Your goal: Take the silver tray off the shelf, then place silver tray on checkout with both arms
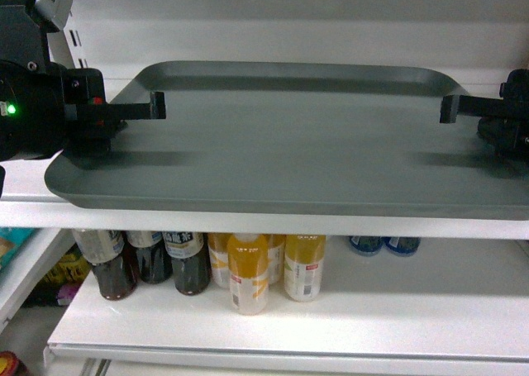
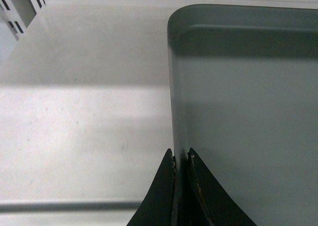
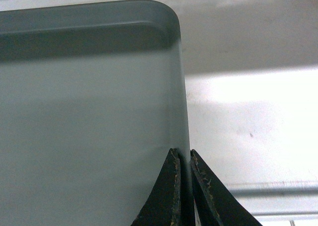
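Two grippers, left (image 2: 181,161) and right (image 3: 183,159), clamped on tray (image 1: 281,145) rims above shelf (image 1: 273,224); bottles (image 1: 248,268) below.

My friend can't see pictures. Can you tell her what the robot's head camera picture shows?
A big grey silver tray sits on a white shelf, and two black robot claws pinch its rim: the left claw on its left side, the right claw on its right. Below, drink bottles stand on a lower shelf.
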You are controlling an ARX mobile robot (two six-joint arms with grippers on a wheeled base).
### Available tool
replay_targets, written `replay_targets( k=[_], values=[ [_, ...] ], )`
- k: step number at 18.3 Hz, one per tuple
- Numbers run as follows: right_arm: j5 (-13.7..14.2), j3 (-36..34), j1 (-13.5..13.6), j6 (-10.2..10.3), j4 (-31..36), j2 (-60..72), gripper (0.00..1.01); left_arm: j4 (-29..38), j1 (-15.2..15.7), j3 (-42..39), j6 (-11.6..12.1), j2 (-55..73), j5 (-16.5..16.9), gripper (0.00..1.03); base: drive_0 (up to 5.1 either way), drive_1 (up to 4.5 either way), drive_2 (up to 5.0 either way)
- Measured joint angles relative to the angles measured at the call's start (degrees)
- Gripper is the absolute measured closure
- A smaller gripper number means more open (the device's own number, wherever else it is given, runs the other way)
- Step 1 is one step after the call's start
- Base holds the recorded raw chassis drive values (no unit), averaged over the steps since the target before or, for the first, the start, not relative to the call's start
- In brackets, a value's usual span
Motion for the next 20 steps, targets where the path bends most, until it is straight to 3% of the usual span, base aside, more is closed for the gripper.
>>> replay_targets(
  k=[11,20],
  values=[
    [-0.2,0.0,-0.2,0.0,-0.1,-0.3,0.98,0.1,-0.2,0.1,0.0,0.0,0.0,0.99,0.0,0.00,0.0],
    [-0.1,-0.1,-0.2,0.0,0.2,-0.3,0.98,0.2,-0.2,0.1,0.0,0.0,0.0,0.99,0.1,-4.07,4.3]
  ],
)
